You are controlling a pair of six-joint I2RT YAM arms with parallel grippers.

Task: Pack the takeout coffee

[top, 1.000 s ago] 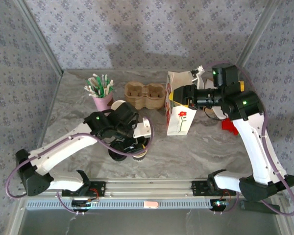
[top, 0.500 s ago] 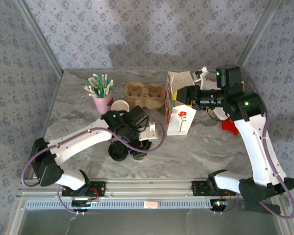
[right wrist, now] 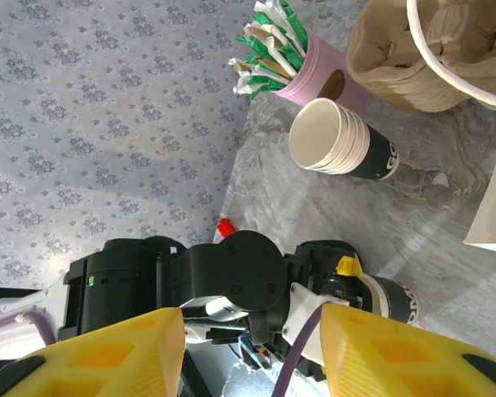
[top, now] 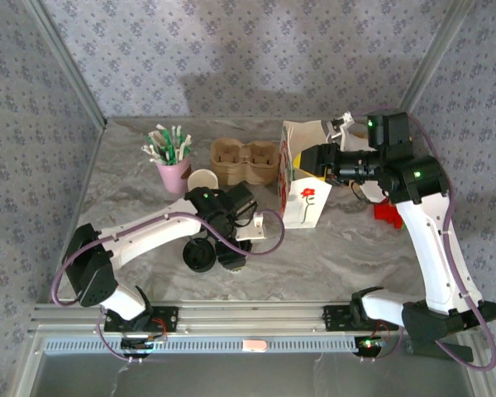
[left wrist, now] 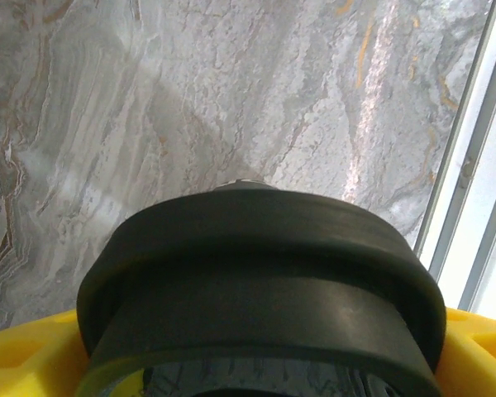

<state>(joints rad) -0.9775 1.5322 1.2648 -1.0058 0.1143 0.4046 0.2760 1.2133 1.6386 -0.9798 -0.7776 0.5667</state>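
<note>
The takeout coffee [top: 235, 261], a white cup under a black lid [left wrist: 260, 273], stands near the table's front centre. My left gripper [top: 231, 248] comes down over it. Its yellow fingers [left wrist: 33, 351] stand wide on either side of the lid, and I cannot make out any contact with the lid. In the right wrist view the cup [right wrist: 393, 299] sits under the left arm's wrist. My right gripper [top: 307, 161] is at the open top of the white paper bag with a red flower [top: 302, 203]. It is open [right wrist: 252, 347], with nothing between its fingers.
A low pile of black lids [top: 198, 255] lies just left of the coffee. Behind are a stack of lidless cups [top: 202, 179], a pink cup of stirrers [top: 174, 169] and a cardboard carrier [top: 246, 160]. A red object [top: 386, 213] lies right of the bag.
The left arm has swung its elbow right and slightly away from the front while its gripper stayed over the coffee, shifting slightly towards the front. Its fingers have widened a little. The right gripper has barely moved.
</note>
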